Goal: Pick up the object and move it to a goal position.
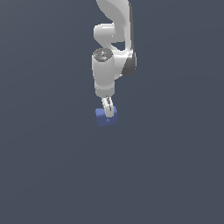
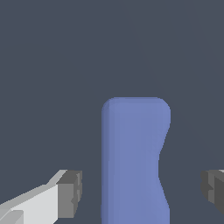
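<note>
The object, a small blue oblong block with a dip in one side, lies under the white arm in the middle of the exterior view. My gripper (image 1: 107, 113) points straight down at it, with one light finger (image 1: 107, 106) crossing the block's front. In the wrist view the block (image 2: 131, 148) stands between the two dark pads (image 2: 70, 194), with a clear gap on each side. The gripper (image 2: 142, 192) is open around the block and does not touch it. No goal marker shows in either view.
Only a plain dark grey surface (image 1: 43, 175) surrounds the block in both views. The arm's white links (image 1: 111, 39) rise above the gripper toward the exterior view's top.
</note>
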